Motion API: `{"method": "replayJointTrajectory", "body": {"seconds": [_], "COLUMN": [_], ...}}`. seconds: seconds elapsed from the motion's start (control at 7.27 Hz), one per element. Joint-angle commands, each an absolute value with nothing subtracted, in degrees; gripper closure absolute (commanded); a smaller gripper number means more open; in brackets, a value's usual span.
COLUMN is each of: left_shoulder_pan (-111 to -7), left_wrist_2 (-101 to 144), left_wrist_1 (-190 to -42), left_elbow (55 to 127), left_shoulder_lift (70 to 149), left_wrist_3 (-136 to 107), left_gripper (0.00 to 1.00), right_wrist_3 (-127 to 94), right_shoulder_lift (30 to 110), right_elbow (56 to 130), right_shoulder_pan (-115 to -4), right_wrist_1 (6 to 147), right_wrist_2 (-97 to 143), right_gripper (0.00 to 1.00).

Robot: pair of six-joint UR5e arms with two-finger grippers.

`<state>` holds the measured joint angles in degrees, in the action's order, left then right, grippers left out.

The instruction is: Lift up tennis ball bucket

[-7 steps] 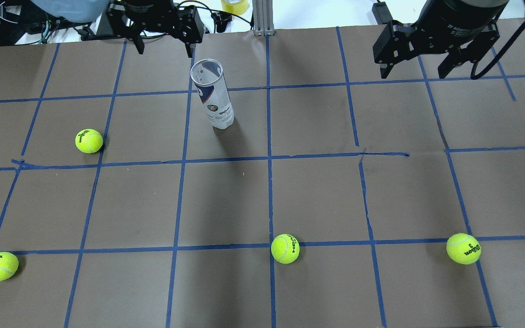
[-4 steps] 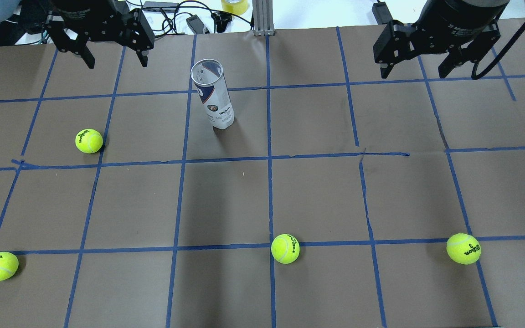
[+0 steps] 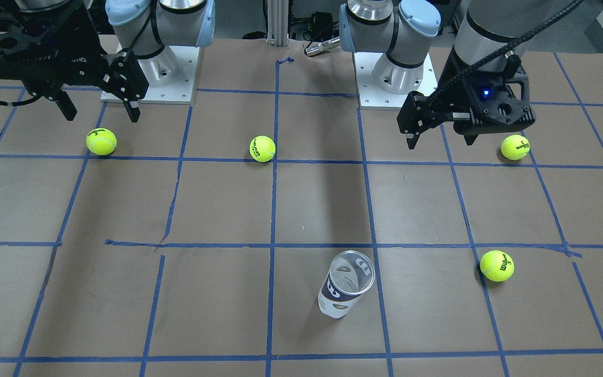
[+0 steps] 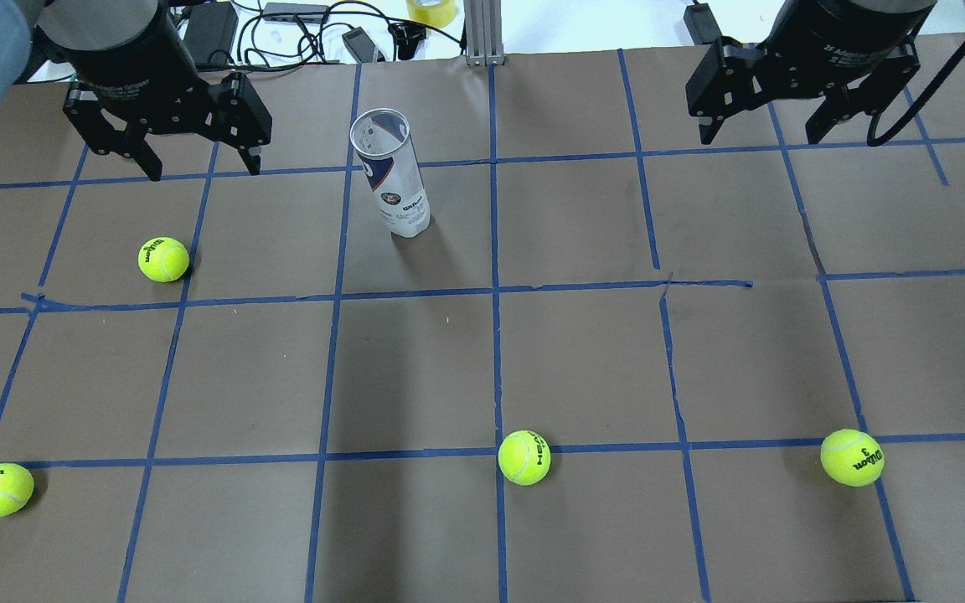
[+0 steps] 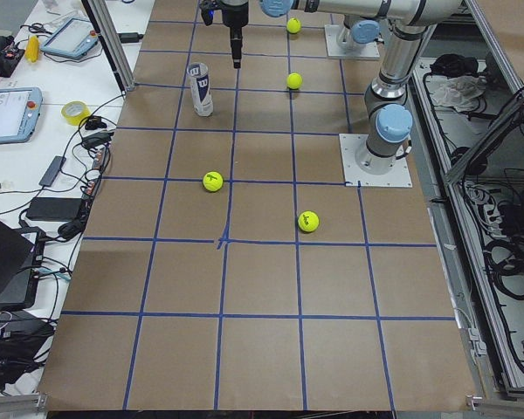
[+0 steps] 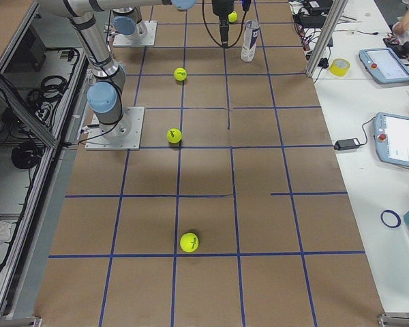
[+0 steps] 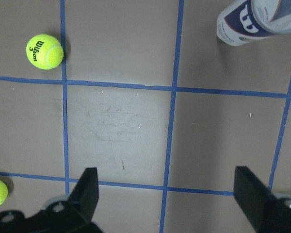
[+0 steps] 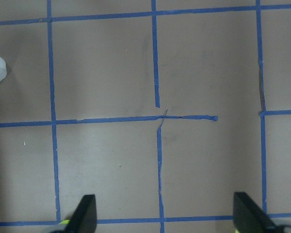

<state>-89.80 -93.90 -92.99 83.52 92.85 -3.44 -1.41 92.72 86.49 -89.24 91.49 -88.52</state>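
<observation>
Top-right, left wrist view: bucket [image 7: 256, 22], W showing.

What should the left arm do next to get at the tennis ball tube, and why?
Probably slide the left tool sideways toward the tube until its open fingers straddle it. The tube stands upright on the table with nothing touching it. The left tool hangs open and empty beside it, much nearer than the right tool, which is also open.

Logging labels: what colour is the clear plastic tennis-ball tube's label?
Clear plastic tennis-ball tube: navy and white label, best in left wrist view.
</observation>
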Motion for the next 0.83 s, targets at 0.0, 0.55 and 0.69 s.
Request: {"method": "replayJointTrajectory", "body": {"seconds": [0.0,0.55,0.69], "left_shoulder_pan": [-89.12,-88.59,-88.59], "left_wrist_2": [-93.78,-91.32,-91.49], "left_wrist_1": [-92.73,-93.25,-93.51], "left_elbow": [84.81,85.96,85.96], "left_shoulder_lift": [91.15,89.47,89.39], "left_wrist_3": [-1.59,0.09,0.09], "left_gripper": [0.00,0.00,0.00], "right_wrist_3": [-1.41,-1.41,-1.41], "right_shoulder_lift": [92.72,92.72,92.72], "right_elbow": [86.48,86.48,86.48], "right_shoulder_pan": [-89.21,-89.30,-89.30], "right_wrist_1": [91.49,91.49,91.49], "right_wrist_2": [-88.51,-88.51,-88.51], "right_gripper": [0.00,0.00,0.00]}}
